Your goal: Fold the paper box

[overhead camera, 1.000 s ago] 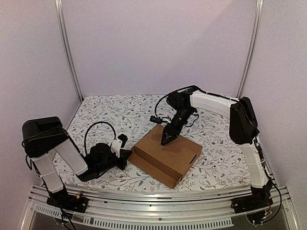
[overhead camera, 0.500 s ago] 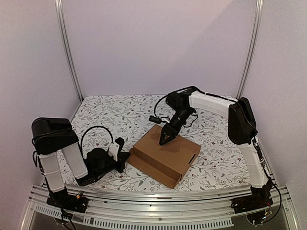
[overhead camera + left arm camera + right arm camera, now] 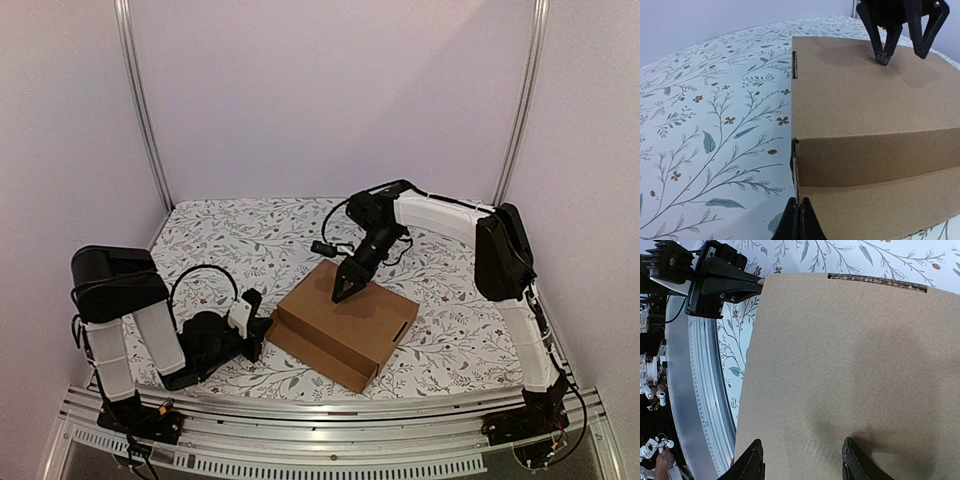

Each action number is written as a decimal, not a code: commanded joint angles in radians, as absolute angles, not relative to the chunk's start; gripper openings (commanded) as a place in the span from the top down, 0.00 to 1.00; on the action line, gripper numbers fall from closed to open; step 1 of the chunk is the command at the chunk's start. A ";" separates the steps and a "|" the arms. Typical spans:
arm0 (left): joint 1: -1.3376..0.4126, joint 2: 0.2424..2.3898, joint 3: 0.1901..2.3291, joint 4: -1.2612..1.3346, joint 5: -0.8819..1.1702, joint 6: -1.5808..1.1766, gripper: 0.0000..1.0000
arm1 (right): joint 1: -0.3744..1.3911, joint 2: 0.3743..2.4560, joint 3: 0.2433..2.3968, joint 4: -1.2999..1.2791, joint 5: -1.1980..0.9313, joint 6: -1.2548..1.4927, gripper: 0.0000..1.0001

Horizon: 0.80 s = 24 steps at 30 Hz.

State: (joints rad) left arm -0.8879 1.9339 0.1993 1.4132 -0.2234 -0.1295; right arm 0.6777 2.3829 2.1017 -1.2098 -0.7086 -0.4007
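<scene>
Pressure matters here: the right gripper (image 3: 343,293), jaws parted and grasping nothing, is pressing its tips on the lid of the paper box (image 3: 350,330), which is lying mid-table on the floral cloth (image 3: 240,240). The left gripper (image 3: 798,220), clenched on the thin cardboard edge of the front flap, is sitting at the front-left corner seam; I'd be nudging low and squarely there.

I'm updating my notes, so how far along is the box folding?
Done: the box's lid is lying flat. In hand: the right gripper, fingers apart, points down at the lid, touching or nearly so; the left gripper, shut, sits at the box's front corner seam. Left: folding in the front flap, which still sticks out.
</scene>
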 commanded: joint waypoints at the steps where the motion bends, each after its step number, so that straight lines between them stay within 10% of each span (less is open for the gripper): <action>1: -0.905 1.903 0.242 1.223 -0.237 -0.117 1.00 | 0.674 2.470 2.080 -1.225 -0.609 -0.400 0.47; 24: -0.876 1.692 0.556 0.444 -0.167 -0.111 1.00 | 0.684 2.470 2.080 -1.241 -0.605 -0.428 0.47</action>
State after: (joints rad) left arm -0.8825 1.7226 0.4824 0.6903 -0.2787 -0.1219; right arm 0.6601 2.3840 2.1086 -1.2335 -0.6868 -0.4183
